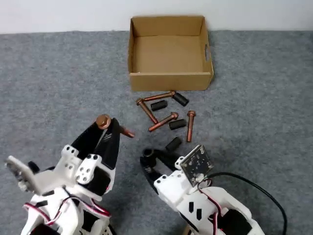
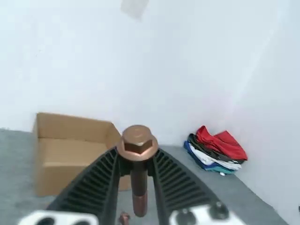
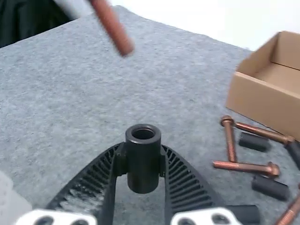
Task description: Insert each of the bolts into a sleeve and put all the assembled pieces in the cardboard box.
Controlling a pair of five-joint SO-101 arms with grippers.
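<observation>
My left gripper (image 2: 137,158) pinching one bolt (image 2: 137,143) just under its hex head, my right gripper (image 3: 142,157) clamped on one black sleeve (image 3: 142,171), the bolt's tip apart from the sleeve, I count four loose bolts (image 1: 159,96) (image 1: 146,110) (image 1: 164,122) (image 1: 190,126) and four loose sleeves (image 1: 180,99) (image 1: 158,105) (image 1: 177,124) (image 1: 173,144) on the grey mat (image 1: 254,98), between the grippers and the cardboard box (image 1: 168,81).

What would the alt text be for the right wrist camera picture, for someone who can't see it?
Two black ribbed fingers grip a short black sleeve, its open end showing, over grey carpet. The tip of a copper bolt pokes in farther off, and loose bolts and sleeves lie near a cardboard box.
</observation>
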